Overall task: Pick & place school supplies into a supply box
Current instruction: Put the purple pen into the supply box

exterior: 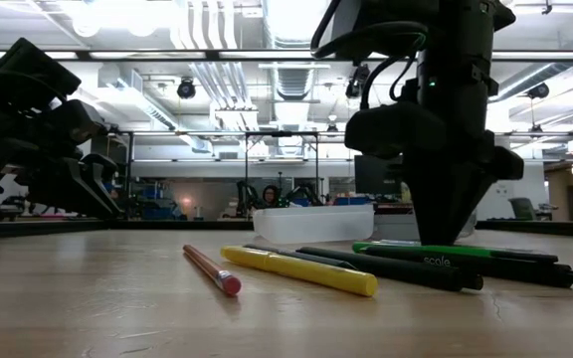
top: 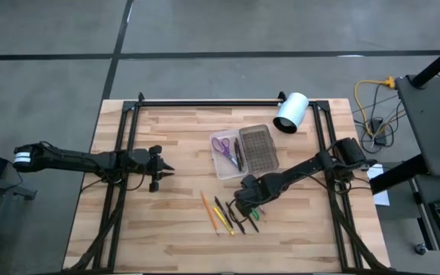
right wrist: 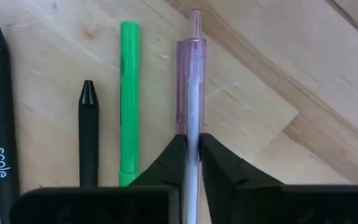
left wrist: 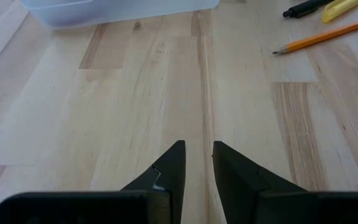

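The right gripper (right wrist: 191,146) is clenching a clear purple pen (right wrist: 190,93) beside the green pen (right wrist: 128,93), just below the supply box (top: 228,169); the left gripper (left wrist: 196,155) is hovering released, well apart from the box.

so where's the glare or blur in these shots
Low view: ceiling lights blow out white and the right pincer is a dark backlit shape. Right wrist view: sharp on the clear pen. High view: even light, faint shadows.

Two black arms (top: 90,160), tapered fingers (left wrist: 166,180).
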